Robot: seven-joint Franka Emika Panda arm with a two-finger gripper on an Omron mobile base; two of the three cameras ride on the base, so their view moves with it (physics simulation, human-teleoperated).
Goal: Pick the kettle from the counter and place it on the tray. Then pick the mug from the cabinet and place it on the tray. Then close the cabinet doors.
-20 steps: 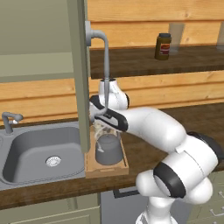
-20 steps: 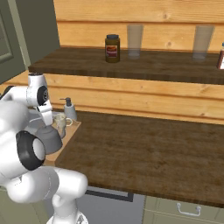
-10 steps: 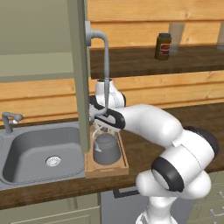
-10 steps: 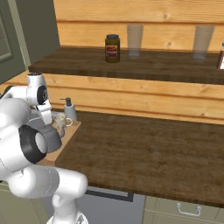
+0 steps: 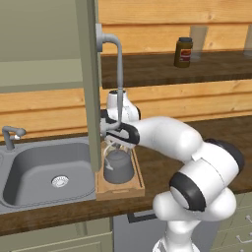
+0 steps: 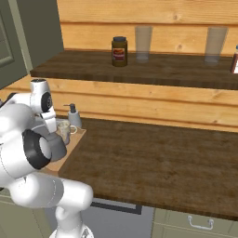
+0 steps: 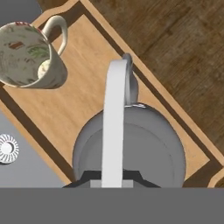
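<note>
Kettle (image 7: 127,144) moved slightly, mug (image 7: 30,54) unmoved on tray (image 7: 87,94); tool closed on kettle's handle, shifted slightly.

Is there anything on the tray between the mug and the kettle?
No. In the hand view, only bare wood of the tray lies between the mug and the kettle; they stand apart.

Glossy white, rounded arm (image 5: 197,162) with dark bands at the joints, on a white pedestal.
</note>
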